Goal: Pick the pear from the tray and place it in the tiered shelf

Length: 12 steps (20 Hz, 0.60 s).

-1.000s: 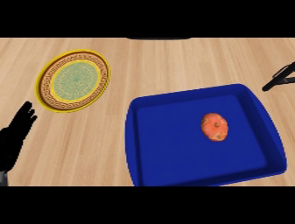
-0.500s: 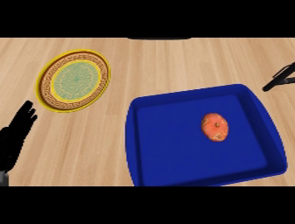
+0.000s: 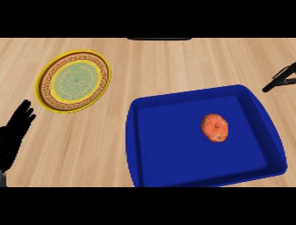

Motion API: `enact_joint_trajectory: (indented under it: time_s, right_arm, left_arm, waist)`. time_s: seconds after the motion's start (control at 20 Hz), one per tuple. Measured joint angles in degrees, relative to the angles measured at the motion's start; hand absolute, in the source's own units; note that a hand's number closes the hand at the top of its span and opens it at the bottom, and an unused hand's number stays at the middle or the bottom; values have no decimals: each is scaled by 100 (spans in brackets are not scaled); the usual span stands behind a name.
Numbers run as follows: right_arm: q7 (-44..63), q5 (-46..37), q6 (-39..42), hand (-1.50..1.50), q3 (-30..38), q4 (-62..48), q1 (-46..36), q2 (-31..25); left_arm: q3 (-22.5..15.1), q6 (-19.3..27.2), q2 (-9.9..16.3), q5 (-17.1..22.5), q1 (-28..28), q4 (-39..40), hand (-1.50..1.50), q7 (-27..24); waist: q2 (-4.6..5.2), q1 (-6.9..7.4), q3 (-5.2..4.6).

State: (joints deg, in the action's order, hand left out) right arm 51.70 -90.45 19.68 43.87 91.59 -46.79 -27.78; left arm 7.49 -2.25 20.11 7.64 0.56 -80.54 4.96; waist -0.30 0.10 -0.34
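lying in the blue tray (image 3: 143,145), the pear (image 3: 215,128) sits untouched.

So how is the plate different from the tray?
The plate is round, yellow-rimmed with a green patterned centre; the tray is rectangular and plain blue. The plate holds nothing, while the tray holds an orange fruit. The plate looks smaller than the tray and lies further left. Both rest on the wooden counter.
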Motion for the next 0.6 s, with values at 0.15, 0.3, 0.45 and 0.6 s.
enact_joint_trajectory:
  time_s: [0.15,0.3,0.45,0.6]
  right_arm:
    - [56,230,-270,-150,13,-68,-47,-59]
    - [153,493,-408,-150,129,192,-109,-20]
    - [234,810,-489,-150,288,433,-216,8]
    - [284,1090,-563,-150,378,804,-238,63]
  left_arm:
    - [-32,13,-82,-75,27,11,0,-52]
    - [-28,61,-133,-110,75,-66,0,-36]
    - [80,-46,-32,-43,-10,13,0,6]
    - [48,-17,-88,-87,-31,-13,0,69]
  waist:
    - [15,11,17]
    - [15,8,27]
    - [15,-4,30]
    - [13,-12,33]
